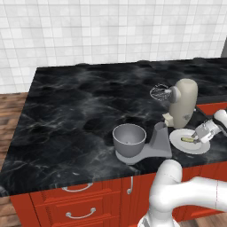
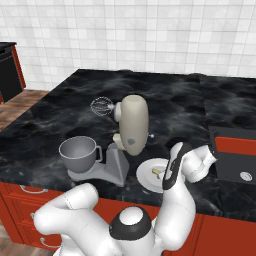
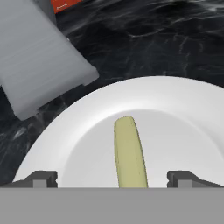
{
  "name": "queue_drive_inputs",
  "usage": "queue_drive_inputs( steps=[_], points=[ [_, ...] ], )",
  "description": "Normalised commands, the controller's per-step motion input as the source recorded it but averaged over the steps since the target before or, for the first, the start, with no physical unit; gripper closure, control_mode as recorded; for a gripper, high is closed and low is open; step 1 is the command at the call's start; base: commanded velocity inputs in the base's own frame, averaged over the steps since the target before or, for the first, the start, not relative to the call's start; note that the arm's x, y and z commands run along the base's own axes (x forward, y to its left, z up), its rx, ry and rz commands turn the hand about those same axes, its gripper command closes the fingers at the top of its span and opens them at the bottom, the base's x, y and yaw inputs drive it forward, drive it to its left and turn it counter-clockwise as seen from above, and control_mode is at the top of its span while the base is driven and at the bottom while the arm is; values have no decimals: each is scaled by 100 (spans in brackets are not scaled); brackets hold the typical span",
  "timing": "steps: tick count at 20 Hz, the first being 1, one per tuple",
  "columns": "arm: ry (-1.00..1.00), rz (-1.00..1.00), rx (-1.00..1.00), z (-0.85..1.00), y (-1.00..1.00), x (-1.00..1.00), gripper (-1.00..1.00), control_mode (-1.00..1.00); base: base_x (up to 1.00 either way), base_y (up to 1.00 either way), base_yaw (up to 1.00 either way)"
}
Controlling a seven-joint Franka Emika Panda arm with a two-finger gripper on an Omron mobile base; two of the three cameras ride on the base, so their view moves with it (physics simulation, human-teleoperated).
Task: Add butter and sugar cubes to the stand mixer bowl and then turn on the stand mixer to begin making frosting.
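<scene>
My gripper hangs low over the white plate, jaws spread wide, nothing between them. Through the hand view the butter lies straight ahead toward twelve o'clock, a pale yellow stick in the plate's well, running right down the middle between my two fingertips, one out at nine o'clock of it, the other at three. No contact with it.

From the left base view, the plate sits on the black marble counter, just at three o'clock of the stand mixer, whose beige head is tipped back with the whisk in the air. The stand mixer bowl rests on the grey base at nine o'clock of the column, and I can't make out anything inside it.
</scene>
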Motion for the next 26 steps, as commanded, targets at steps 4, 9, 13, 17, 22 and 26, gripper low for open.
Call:
queue_drive_inputs(
  steps=[4,9,13,17,22,26],
  points=[
    [-5,23,0,-1,-1,5,-100,-100,0,0,0],
    [-6,10,0,-1,0,17,-100,-100,0,0,0],
    [-3,0,0,-15,0,4,-100,-100,0,0,0],
    [0,0,0,-28,0,0,-100,-100,0,0,0],
    [0,-1,0,-27,12,1,-100,-100,0,0,0],
    [0,-2,-4,-38,21,0,100,-100,0,0,0]
  ],
)
